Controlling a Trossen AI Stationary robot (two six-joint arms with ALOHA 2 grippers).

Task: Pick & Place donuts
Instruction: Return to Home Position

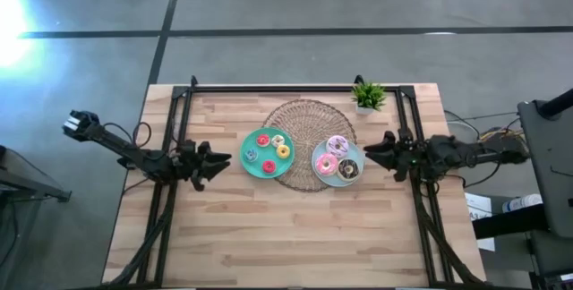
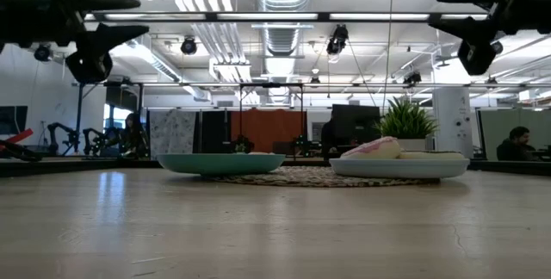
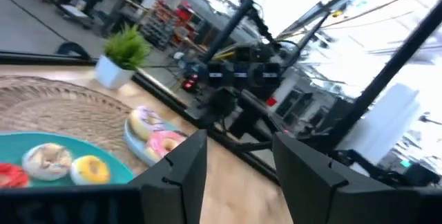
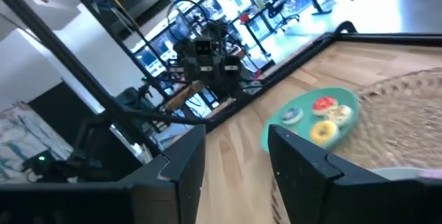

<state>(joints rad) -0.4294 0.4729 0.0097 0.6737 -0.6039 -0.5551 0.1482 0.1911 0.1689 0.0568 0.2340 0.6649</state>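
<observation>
A: Claw status?

B: Left claw (image 1: pixel 210 162), left of centre in the high view: fingers apart, nothing between them. Right claw (image 1: pixel 374 156), right of centre: likewise spread and empty. Both hang above the counter (image 1: pixel 269 236).

A: Donuts?

B: All plated. The teal plate (image 1: pixel 253 170) holds five small ones, e.g. blue donut (image 1: pixel 252 155) and yellow donut (image 1: pixel 283 152). The light-blue plate (image 1: pixel 357 157) holds the pink donut (image 1: pixel 327 165), chocolate donut (image 1: pixel 348 170) and sprinkled lilac donut (image 1: pixel 337 145). The plates sit side by side on the woven mat (image 1: pixel 309 115), mid-frame.

A: Key relation?

B: Each plate lies toward frame centre from its nearer claw: teal by the left, light-blue by the right. The rings are round, so no long axis. Judgement: placing looks finished, and a retreat outward needs no grasp.

A: Materials?

B: Glossy moulded toys, smooth plates, coarse fibre mat, wood-grain counter.
</observation>
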